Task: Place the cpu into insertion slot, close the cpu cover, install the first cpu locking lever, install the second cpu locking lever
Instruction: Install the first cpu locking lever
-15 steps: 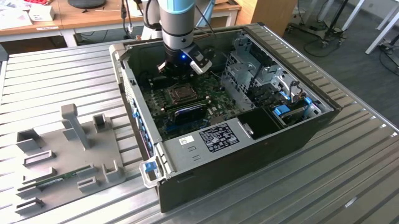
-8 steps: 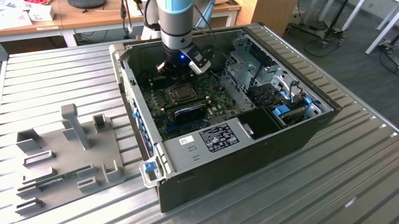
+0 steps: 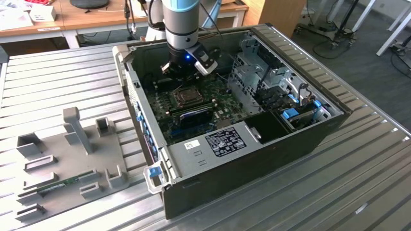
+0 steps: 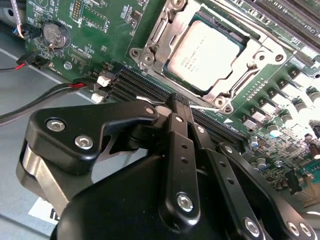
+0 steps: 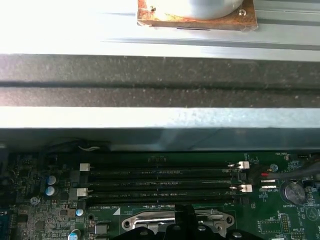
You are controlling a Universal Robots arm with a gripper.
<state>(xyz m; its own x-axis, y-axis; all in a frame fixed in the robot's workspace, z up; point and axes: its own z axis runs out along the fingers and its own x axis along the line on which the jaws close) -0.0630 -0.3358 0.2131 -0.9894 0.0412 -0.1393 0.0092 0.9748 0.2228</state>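
The cpu (image 4: 202, 55), a silver-grey square chip, lies flat in the insertion slot (image 3: 178, 97) of the green motherboard. The cpu cover (image 4: 227, 91), a silver frame, lies down around the chip. My gripper (image 4: 176, 101) hangs just above the board at the socket's edge that faces the memory slots. Its black fingers (image 4: 172, 130) are pressed together, and I see nothing between them. A thin metal rod (image 4: 209, 108) runs along that edge beside the fingertips. In the first wrist view the gripper (image 5: 186, 214) tips overlap the cover's silver edge (image 5: 150, 219). In the exterior view the gripper (image 3: 184, 77) is over the socket.
The open computer case (image 3: 321, 125) lies on a ribbed metal table. Long black memory slots (image 5: 160, 182) run beside the socket. A coin battery (image 4: 54, 36) and red-black wires (image 4: 50, 92) sit nearby. A grey fixture plate (image 3: 70, 159) lies at the exterior view's left.
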